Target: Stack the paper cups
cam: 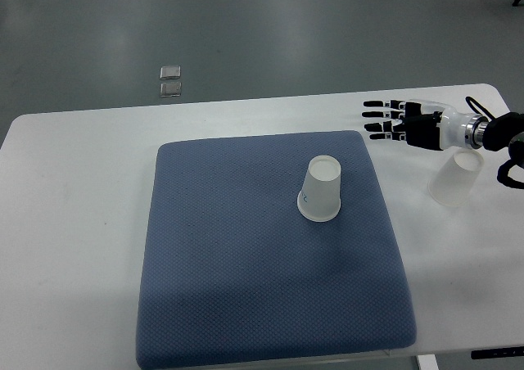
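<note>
Right robot hand (391, 118) splayed, empty; inverted tapered paper cup (320, 189) on textured, seemingly fabric mat (246, 288).

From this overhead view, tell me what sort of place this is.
Probably a robot lab or test workspace: a plain white table on a bare grey floor, with a blue mat laid out and two upside-down paper cups as practice props.

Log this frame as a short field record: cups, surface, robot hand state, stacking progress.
cup on mat: one white paper cup, upside down, towards the back right of the blue mat
cup off mat: second paper cup, upside down on the white table, right of the mat
right robot hand: fingers extended, holding nothing, above the table beyond the second cup
left arm: not in view
stacking: not yet done, cups apart
</note>
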`<act>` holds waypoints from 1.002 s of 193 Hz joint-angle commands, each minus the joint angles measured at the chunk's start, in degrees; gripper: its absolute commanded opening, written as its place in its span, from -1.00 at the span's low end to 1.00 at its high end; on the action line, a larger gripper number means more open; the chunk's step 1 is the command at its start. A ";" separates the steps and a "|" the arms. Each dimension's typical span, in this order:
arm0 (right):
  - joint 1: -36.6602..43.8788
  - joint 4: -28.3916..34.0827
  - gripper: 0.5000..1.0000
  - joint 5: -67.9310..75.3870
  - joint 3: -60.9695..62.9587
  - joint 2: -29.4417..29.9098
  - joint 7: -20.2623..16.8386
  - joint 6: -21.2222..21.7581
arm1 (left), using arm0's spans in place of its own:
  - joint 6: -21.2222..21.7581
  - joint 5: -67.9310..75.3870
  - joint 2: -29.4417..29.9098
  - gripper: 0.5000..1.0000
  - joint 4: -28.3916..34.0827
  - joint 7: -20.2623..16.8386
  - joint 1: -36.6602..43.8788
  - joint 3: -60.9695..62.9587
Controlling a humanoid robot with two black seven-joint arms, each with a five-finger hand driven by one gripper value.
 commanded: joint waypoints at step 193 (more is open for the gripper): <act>10.09 4.96 0.69 -65.81 -6.04 -14.06 21.35 5.10 | -0.02 0.01 0.00 1.00 -0.02 0.03 0.00 -0.02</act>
